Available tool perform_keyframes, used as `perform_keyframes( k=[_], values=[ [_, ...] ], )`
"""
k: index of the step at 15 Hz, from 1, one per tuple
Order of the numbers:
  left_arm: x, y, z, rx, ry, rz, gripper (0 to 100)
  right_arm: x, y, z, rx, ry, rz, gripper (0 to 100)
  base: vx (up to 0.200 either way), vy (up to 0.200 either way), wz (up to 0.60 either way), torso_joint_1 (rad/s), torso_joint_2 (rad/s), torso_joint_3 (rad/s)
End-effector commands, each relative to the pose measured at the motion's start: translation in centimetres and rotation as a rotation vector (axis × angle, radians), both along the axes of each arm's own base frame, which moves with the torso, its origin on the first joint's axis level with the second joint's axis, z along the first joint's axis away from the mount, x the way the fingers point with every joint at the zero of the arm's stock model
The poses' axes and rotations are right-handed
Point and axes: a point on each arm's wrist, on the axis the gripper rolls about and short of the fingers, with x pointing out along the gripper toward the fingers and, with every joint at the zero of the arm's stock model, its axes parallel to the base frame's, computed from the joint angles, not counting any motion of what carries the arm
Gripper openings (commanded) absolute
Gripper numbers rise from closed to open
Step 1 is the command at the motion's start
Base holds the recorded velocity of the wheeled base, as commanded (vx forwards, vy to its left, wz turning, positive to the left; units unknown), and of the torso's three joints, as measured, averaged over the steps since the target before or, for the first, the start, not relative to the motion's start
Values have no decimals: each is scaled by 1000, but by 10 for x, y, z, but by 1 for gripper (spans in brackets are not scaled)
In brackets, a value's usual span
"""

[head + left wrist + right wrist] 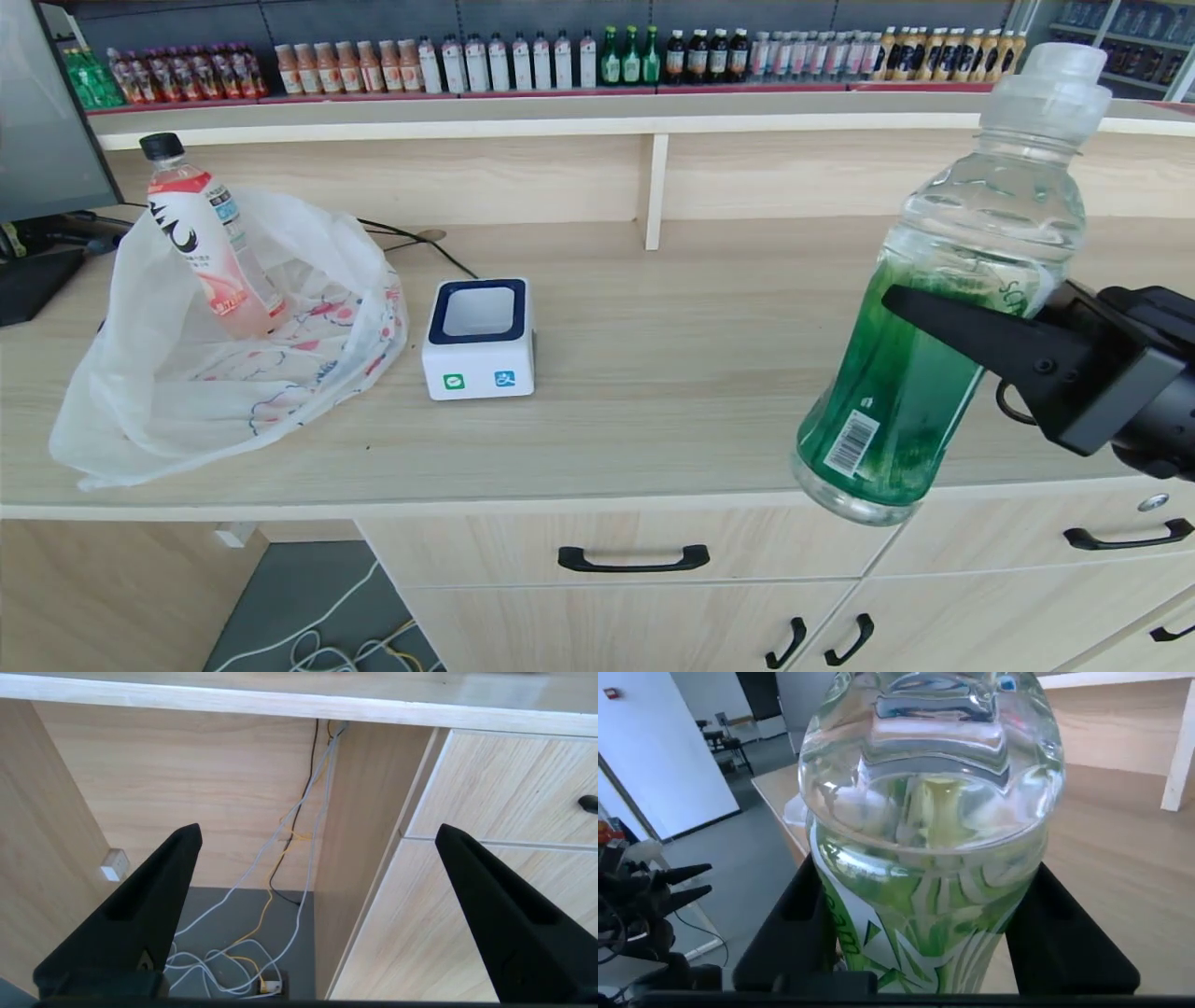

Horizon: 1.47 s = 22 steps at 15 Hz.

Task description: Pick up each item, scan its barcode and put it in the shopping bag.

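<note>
The step in hand looks to be the scan. The green bottle [896, 420] must reach the scanner [478, 338] and show it the barcode [851, 444]. The barcode sits low on the bottle's side, turned toward the robot, while the scanner's window faces up. The wrist would likely need to roll until the label looks down at the window, then pause just above it. The bottle looks smooth and heavy with liquid, so a slow swing with an unchanged grip seems safest.

The right jaws are clamped on the bottle's middle. They hold it in the air well to the right of the scanner, cap tilted up, base above the front edge of the surface [672, 373]. The bag [168, 392] lies just left of the scanner, with a pink bottle [210, 243] leaning in it. The left jaws stand wide apart on nothing, below the scanner's level, facing cables [280, 859] under the surface.
</note>
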Motion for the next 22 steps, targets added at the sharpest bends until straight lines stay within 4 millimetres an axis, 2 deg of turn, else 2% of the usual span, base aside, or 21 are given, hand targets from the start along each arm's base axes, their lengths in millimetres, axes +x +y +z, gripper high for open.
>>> perform_keyframes(
  k=[1,3,7,15,17,20,22],
  values=[
    [0,0,0,0,-1,1,100,10,3,-1,-8,13,18,0,0,0,0,0,0,0],
    [0,0,0,0,-1,1,100,30,11,-3,-29,19,72,0,0,0,0,0,0,0],
    [0,0,0,0,-1,1,100,55,24,-1,-63,-10,192,0,0,0,0,0,0,0],
    [0,0,0,0,-1,1,100,44,42,9,-22,7,426,0,0,0,0,0,0,0],
    [0,0,0,0,-1,1,100,35,54,11,-18,-19,488,0,0,0,0,0,0,0],
    [0,0,0,0,-1,1,100,32,59,14,0,22,525,0,0,0,0,0,0,0],
    [0,0,0,0,-1,1,100,35,61,24,22,28,540,0,0,0,0,0,0,0]
  ],
)
